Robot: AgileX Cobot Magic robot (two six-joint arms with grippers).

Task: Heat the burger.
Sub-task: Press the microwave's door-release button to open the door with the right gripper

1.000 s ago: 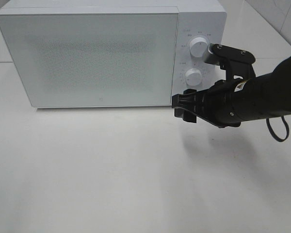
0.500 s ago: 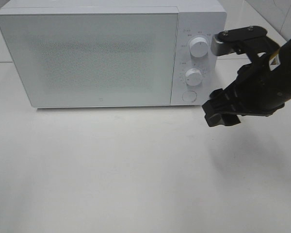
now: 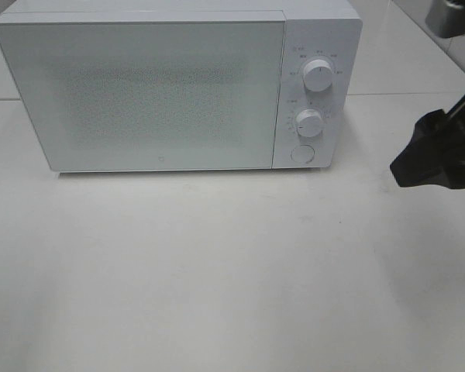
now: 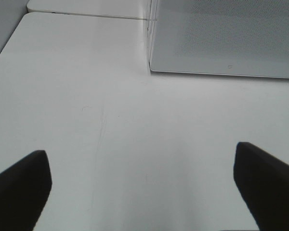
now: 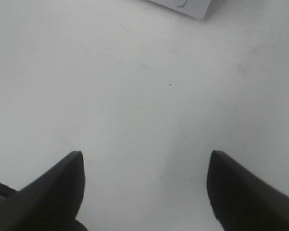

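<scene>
Microwave (image 3: 318,31) casing was smooth white with faint sheen (painted metal or plastic, could not tell); door (image 3: 139,93) was pale frosted panel, fine dotted speckle across middle; upper knob (image 3: 318,75), lower knob (image 3: 309,122) and round button (image 3: 301,153) looked smooth white plastic; table (image 3: 217,271) was matt white, smooth, with hairline scratches and small marks in wrist views; left gripper (image 4: 142,163) fingers (image 4: 19,187) and right gripper (image 5: 144,161) fingers (image 5: 58,192) were matt black, no shine.

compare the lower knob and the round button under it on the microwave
The lower knob stands out from the panel; the round button looks flat. The lower knob has markings around it; the round button has none. Both are white, round and on the microwave.
</scene>
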